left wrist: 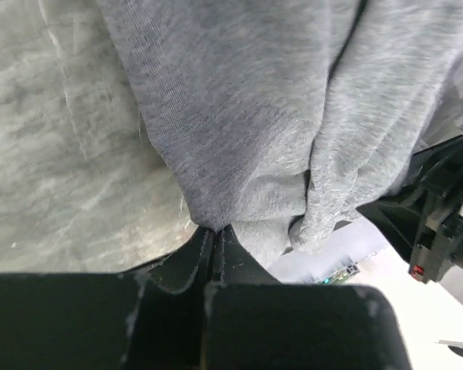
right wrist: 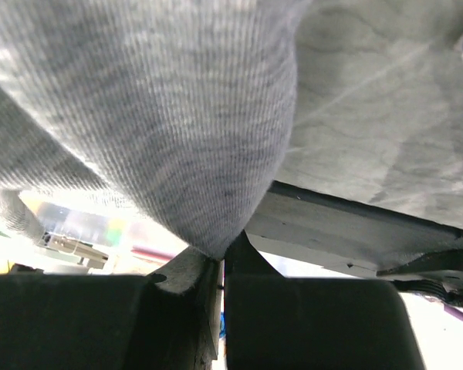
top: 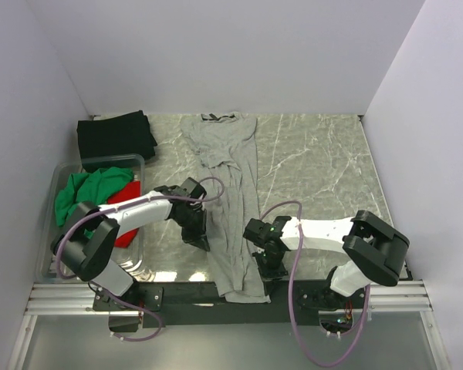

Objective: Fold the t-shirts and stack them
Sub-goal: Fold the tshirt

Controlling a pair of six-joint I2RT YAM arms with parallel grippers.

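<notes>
A heather-grey t-shirt (top: 235,200) lies folded into a long narrow strip down the middle of the table, collar at the far end, hem hanging over the near edge. My left gripper (top: 200,239) is shut on its left edge; the left wrist view shows the grey cloth (left wrist: 239,116) pinched at the left gripper's tips (left wrist: 214,229). My right gripper (top: 264,266) is shut on the right edge, with the grey fabric (right wrist: 162,116) caught in the right gripper's tips (right wrist: 222,258). A black t-shirt (top: 116,136) lies folded at the far left. Green (top: 89,190) and red (top: 123,212) t-shirts fill a bin.
A clear plastic bin (top: 136,163) stands at the left side of the marble table (top: 316,169). White walls enclose the table on three sides. A black rail (top: 185,290) runs along the near edge by the arm bases.
</notes>
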